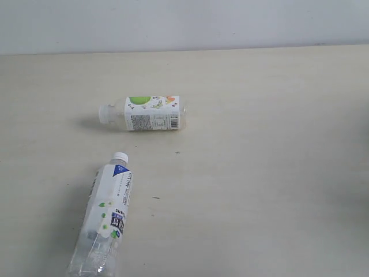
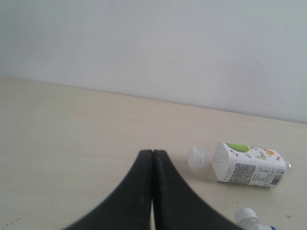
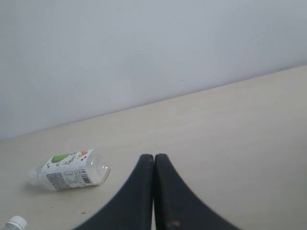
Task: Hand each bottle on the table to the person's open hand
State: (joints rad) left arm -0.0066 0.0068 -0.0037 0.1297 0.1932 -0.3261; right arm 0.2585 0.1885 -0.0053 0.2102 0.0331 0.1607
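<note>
Two clear bottles lie on their sides on the beige table (image 1: 259, 144). The short one (image 1: 149, 113) has a white cap and a green-and-white label; both wrist views show it too (image 2: 249, 164) (image 3: 69, 170). The longer bottle (image 1: 106, 216), white-capped with a blue-and-white label, lies near the front left edge; only its cap shows in the wrist views (image 2: 245, 215) (image 3: 16, 222). My left gripper (image 2: 153, 152) is shut with nothing in it, above bare table short of the short bottle. My right gripper (image 3: 154, 156) is shut and empty, apart from that bottle's base. Neither gripper appears in the exterior view. The person's open hand is out of view.
A plain pale wall (image 1: 184, 23) runs along the table's far edge. A few tiny dark specks (image 1: 177, 153) mark the tabletop near the bottles.
</note>
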